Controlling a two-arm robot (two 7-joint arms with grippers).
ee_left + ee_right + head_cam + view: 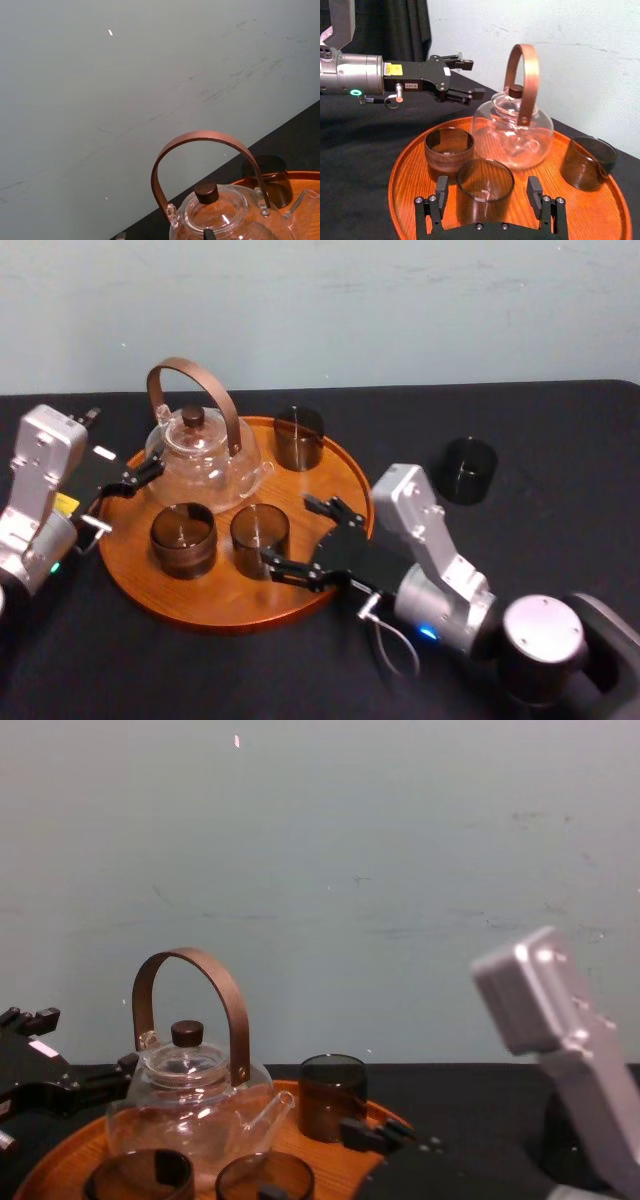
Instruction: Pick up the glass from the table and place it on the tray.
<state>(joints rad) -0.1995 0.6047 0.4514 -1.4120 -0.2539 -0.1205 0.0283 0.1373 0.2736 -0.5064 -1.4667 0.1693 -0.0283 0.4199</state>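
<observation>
Across the black tabletop [560, 430] sits the round wooden tray [210, 605], with the glass teapot [205, 455] on its far left. Over the tray's near edge comes the right gripper [287, 531], jaws spread either side of a smoky glass [258, 540] that stands upright on the tray, with gaps showing. By the teapot hovers the left gripper [468, 77], jaws spread and empty. A second glass [183, 538] stands just left of the smoky one and a third glass [299, 438] at the far rim. A dark glass [468, 470] stands on the tabletop, right of the tray.

Smoky glass [260, 530] stands upright on round wooden tray [230, 602] — atop black table [560, 430].
</observation>
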